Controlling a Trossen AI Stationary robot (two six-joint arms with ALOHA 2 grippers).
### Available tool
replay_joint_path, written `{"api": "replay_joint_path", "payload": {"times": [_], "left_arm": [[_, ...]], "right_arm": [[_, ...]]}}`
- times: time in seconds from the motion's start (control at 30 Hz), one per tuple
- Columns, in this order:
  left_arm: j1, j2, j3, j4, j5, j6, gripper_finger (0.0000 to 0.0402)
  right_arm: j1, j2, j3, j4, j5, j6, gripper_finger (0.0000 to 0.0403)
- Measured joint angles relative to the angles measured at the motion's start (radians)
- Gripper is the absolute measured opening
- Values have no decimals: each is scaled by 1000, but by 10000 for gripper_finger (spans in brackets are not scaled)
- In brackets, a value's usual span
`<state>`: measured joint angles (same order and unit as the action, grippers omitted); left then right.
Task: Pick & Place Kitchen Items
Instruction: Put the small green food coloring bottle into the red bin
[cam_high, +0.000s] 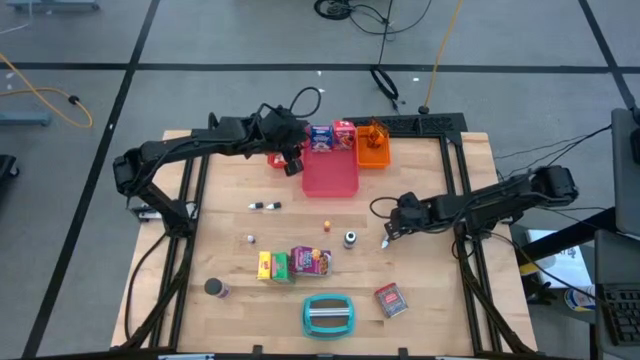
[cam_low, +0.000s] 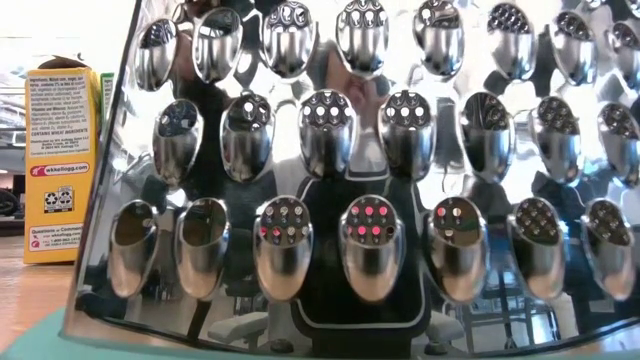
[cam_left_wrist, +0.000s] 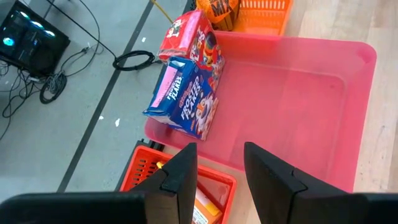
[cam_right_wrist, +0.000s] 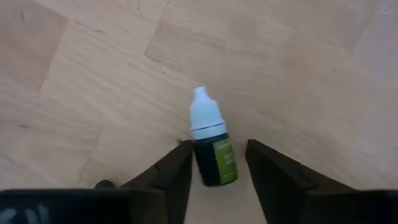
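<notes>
Grater, low view: the metal grater (cam_low: 370, 180) stands right at the lens and fills almost the whole picture; its raised, holed teeth mirror the room. Only a yellow box (cam_low: 62, 165) and a sliver of a green one behind it show past its edge, standing upright on the bench (cam_low: 30, 300).
Grater, high view: from above it is the teal-and-grey oblong (cam_high: 328, 314) at the near edge of the bench, with a red-white box (cam_high: 390, 299) just beside it.
Right hand: the right hand (cam_high: 387, 239) is down at the bench. Only the right wrist view shows what it has: a small green bottle (cam_right_wrist: 210, 142) with a white cap lies on the wood between the fingers (cam_right_wrist: 171, 174), which flank its body closely; whether they press on it I cannot tell.
Left hand: the left hand (cam_high: 292, 166) hangs at the far side, by the pink tray. In the left wrist view its fingers (cam_left_wrist: 180, 180) stand apart with nothing between them.
Pink tray: the pink tray (cam_left_wrist: 348, 68) holds a blue-white box (cam_left_wrist: 186, 102) and a red box (cam_left_wrist: 193, 40), both against its far wall; the rest of its floor is bare.
Orange tray: the orange tray (cam_high: 374, 152) sits just beside the pink one and holds a dark-and-orange item I cannot identify.
Red tray: the red tray (cam_left_wrist: 146, 168) shows below the left hand with something orange inside, mostly hidden.
Mid bench, high view only: yellow, green and purple packets (cam_high: 298, 263) lie together; a shaker (cam_high: 350, 238) and a dark can (cam_high: 214, 288) stand apart.
</notes>
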<state>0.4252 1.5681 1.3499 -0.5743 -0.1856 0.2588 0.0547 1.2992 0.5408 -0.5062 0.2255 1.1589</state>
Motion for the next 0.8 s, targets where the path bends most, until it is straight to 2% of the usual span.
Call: {"api": "replay_joint_path", "payload": {"times": [0.2, 0.57, 0.8], "left_arm": [[0, 0, 0, 0, 0, -1, 134], [0, 0, 0, -24, -77, -35, 134], [-2, 0, 0, -62, -79, -53, 134]], "right_arm": [[0, -5, -2, -8, 10, -41, 39], [-4, -98, -7, 30, 34, -145, 36], [-43, -191, -7, 116, 56, -263, 36]]}}
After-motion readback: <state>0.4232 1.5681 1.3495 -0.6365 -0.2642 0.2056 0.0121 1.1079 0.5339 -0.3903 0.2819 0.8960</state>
